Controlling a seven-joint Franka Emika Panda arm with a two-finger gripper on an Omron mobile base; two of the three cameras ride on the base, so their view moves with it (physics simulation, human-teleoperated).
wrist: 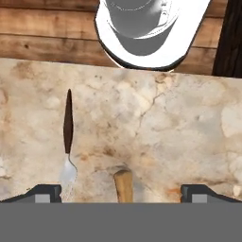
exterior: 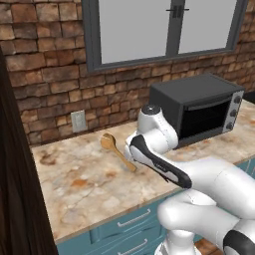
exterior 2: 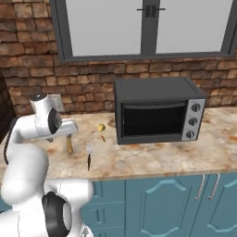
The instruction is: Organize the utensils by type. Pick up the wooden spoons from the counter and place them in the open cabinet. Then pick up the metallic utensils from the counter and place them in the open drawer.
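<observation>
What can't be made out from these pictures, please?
- Wooden spoon: in the hand view only the handle tip shows above the bottom band.
- Gold spoon-like piece: too small in the right base view to tell its shape.
- Dark-handled utensil: head partly cut off in the hand view.
- Gripper: just the tips show, set wide apart.

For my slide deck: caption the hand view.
Open hand above a wooden spoon handle, fork lying beside it on the counter.
</observation>
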